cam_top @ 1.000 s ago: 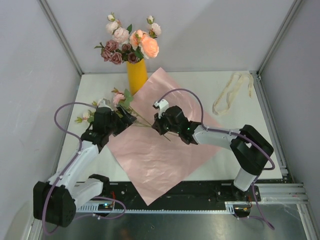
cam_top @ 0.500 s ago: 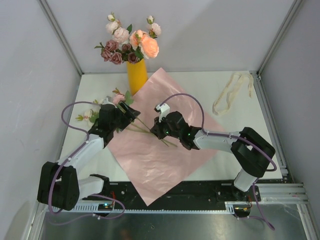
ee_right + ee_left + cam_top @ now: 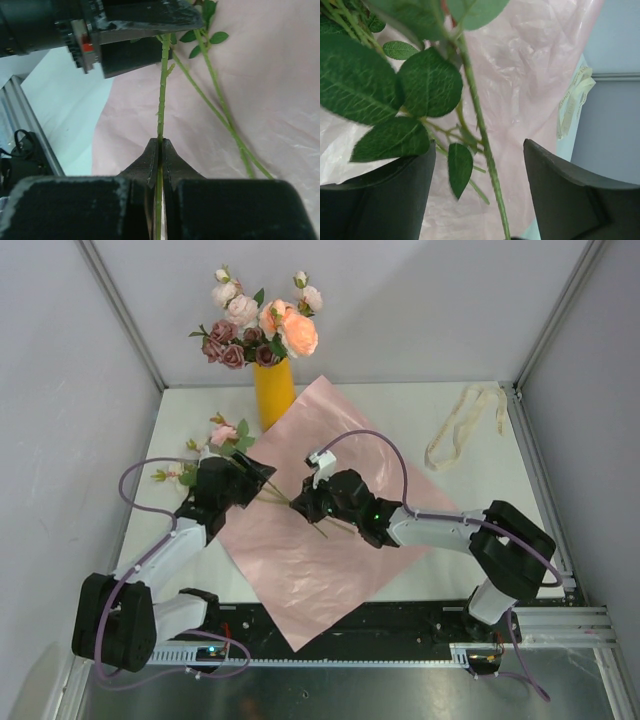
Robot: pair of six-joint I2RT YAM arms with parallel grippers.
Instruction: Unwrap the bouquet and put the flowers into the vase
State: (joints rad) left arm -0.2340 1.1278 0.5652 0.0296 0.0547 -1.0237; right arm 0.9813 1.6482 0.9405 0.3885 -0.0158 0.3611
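Pink paper [image 3: 340, 540] lies mid-table; the vase [image 3: 273, 392] at its far-left edge holds most flowers [image 3: 262, 328]. Right gripper [image 3: 160, 145] is clenched on a loose stem [image 3: 161, 95]; left gripper [image 3: 480, 155], jaws released, straddles that stem near its leaves

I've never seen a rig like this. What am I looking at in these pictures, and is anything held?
Two robot arms sit at a table's near edge. The wide picture looks down from above; the other two come from a camera on each wrist. A yellow vase holds roses. A pink paper sheet, a cream ribbon and a few loose flowers lie on the table. The right gripper is pinched shut on one green stem. The left gripper is open, its fingers either side of a stem, not gripping.
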